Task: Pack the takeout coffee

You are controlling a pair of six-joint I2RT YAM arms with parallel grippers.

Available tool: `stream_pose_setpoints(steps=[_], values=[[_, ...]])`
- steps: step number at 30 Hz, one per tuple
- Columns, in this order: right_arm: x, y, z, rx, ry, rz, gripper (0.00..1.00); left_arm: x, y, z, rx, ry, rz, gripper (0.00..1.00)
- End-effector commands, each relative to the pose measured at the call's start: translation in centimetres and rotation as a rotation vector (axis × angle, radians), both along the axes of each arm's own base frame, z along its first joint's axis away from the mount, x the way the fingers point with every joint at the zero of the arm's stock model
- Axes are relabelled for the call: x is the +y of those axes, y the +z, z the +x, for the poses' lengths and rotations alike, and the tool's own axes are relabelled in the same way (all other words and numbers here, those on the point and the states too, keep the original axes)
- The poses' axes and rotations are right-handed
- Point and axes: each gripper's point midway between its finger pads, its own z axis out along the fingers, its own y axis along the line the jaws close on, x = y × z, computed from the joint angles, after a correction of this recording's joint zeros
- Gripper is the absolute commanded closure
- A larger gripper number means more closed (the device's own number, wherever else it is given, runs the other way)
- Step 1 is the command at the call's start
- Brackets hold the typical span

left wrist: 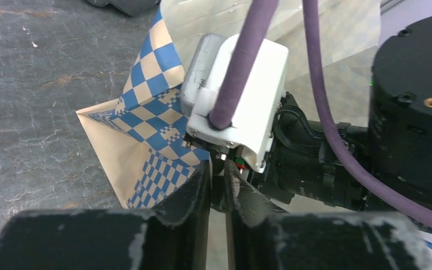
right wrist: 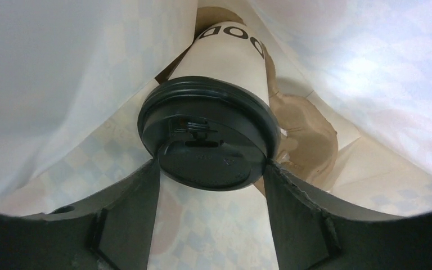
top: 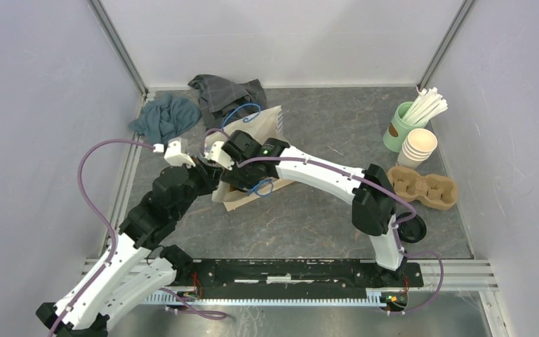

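- One coffee [right wrist: 208, 135], a cream paper cup with a round black plastic lid, sat inside the bag [right wrist: 371, 84], lid toward the mouth.
- The right claw [right wrist: 211, 169] was closing its two black fingers on the lid's sides.
- The left claw [left wrist: 218, 171] was at the bag's mouth with a thin slit between its fingers; whether it pinched paper, I could not tell.
- The one bag was paper, checked blue outside.
- Right of the bag: one green cup [top: 395, 130] of white straws, one stack [top: 418, 146] of lidless cups, one two-well pulp carrier [top: 422, 187].
- Behind the bag: two crumpled fabrics, a teal cloth [top: 166, 116] and a grey cloth [top: 226, 93].

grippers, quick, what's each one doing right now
left gripper: jaws a slit apart at the bag edge, hold cannot be told
right gripper: closing on the coffee by its lid
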Motion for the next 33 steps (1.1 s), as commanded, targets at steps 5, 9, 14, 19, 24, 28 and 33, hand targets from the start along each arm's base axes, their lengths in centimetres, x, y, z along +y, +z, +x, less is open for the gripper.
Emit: stream_pose_setpoints(steps=[5, 9, 14, 19, 24, 28, 33], values=[[-1.4, -6.8, -2.1, 0.170, -0.035, -0.188, 0.59, 2.4, 1.3, -0.8, -0.026, 0.096, -0.011, 0.73], [-0.7, -5.9, -1.6, 0.148, -0.043, -0.149, 0.59, 2.5, 0.1, -1.0, 0.012, 0.098, 0.003, 0.72], [1.3, -1.6, -1.5, 0.110, -0.031, 0.024, 0.55, 2.8, -0.3, -1.0, 0.018, 0.107, 0.019, 0.64], [1.7, 2.8, -1.9, 0.072, -0.056, 0.188, 0.46, 3.1, -0.8, -1.2, 0.033, 0.121, 0.036, 0.52], [1.3, 3.0, -2.8, 0.085, -0.086, 0.266, 0.30, 3.3, -0.5, -1.2, 0.034, 0.122, 0.044, 0.41], [1.7, 3.8, -2.8, 0.074, -0.093, 0.314, 0.17, 3.5, 0.0, -1.2, 0.025, 0.123, 0.057, 0.44], [2.8, 5.1, -2.5, 0.043, -0.124, 0.430, 0.02, 4.0, 1.0, -1.4, 0.007, 0.138, 0.059, 0.59]])
